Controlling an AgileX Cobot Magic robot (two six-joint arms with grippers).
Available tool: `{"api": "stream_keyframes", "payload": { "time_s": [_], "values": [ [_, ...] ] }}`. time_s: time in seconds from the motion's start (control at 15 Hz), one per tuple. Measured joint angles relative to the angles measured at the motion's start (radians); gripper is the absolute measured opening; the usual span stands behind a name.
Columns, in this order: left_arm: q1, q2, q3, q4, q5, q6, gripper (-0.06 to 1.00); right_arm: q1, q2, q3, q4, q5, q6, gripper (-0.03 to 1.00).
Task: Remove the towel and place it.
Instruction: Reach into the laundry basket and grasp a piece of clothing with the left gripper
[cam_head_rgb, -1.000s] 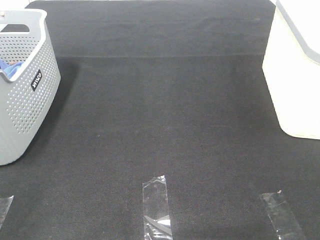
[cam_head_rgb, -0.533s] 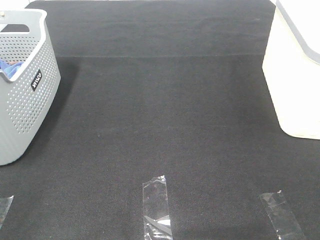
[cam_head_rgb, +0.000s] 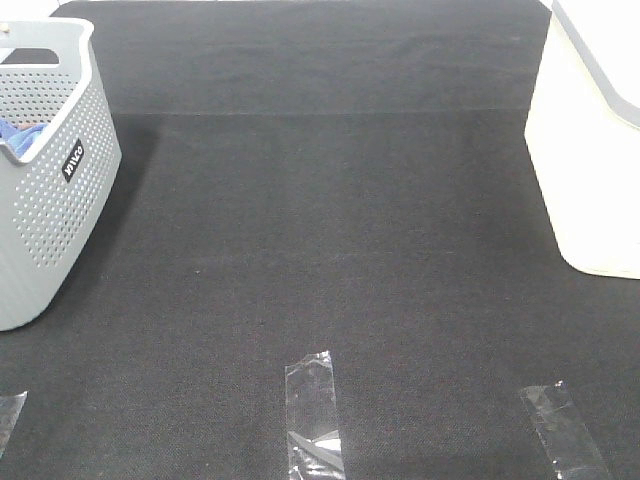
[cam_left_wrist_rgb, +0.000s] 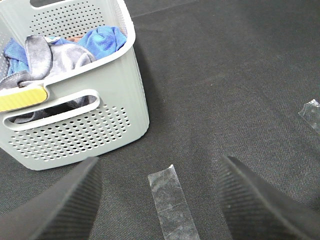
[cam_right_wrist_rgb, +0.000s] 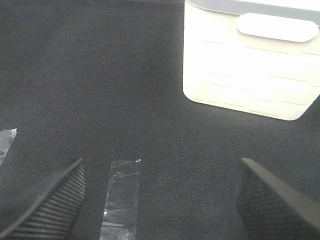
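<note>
- Spreading under both tools, the black felt-covered surface (cam_head_rgb: 330, 220) is bare between a container on each side.
- Standing ahead of the right tool (cam_right_wrist_rgb: 160, 200), and toward its outer finger, is a cream-white plastic bin (cam_right_wrist_rgb: 250, 75) with a grey rim. I judge it the likely place for the cloth, though nothing marks it as such.
- Ahead of the left tool (cam_left_wrist_rgb: 160, 200), off toward one finger's side, is the grey perforated plastic basket (cam_left_wrist_rgb: 90, 135), its slotted handle wall facing that tool.
- The greyish-lavender terry towel (cam_left_wrist_rgb: 60, 57) lies bunched inside the basket. It is heaped against the handle wall, partly over a small bright blue cloth (cam_left_wrist_rgb: 102, 40) and beside a yellow piece (cam_left_wrist_rgb: 22, 97) at the rim.
- The towel is crumpled, so its long axis and the way it points cannot be read. Only a rolled fold stands above the rim, and the hems are hidden.
- The left tool is clearly the nearer one; the right tool is well apart from the basket, across the surface.
- Both tools are spread wide and hold nothing.
- The reach should go forward and over the basket's near wall, then down onto the raised fold.
- A clear tape strip (cam_left_wrist_rgb: 172, 207) lies on the surface between the left tool's fingers.
</note>
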Motion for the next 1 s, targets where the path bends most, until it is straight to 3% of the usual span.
{"api": "stream_keyframes", "payload": {
  "time_s": [0.27, 0.67, 0.8, 1.0],
  "values": [
    [0.0, 0.022, -0.029, 0.0, -0.074, -0.006, 0.64, 0.0, 0.0, 0.0, 0.0, 0.0, 0.0, 0.76],
    [0.0, 0.424, -0.064, 0.114, -0.525, -0.165, 0.64, 0.0, 0.0, 0.0, 0.0, 0.0, 0.0, 0.76],
    [0.0, 0.618, -0.144, 0.132, -0.573, -0.208, 0.64, 0.0, 0.0, 0.0, 0.0, 0.0, 0.0, 0.76],
    [0.0, 0.898, -0.32, 0.132, -0.546, -0.213, 0.64, 0.0, 0.0, 0.0, 0.0, 0.0, 0.0, 0.76]
  ]
}}
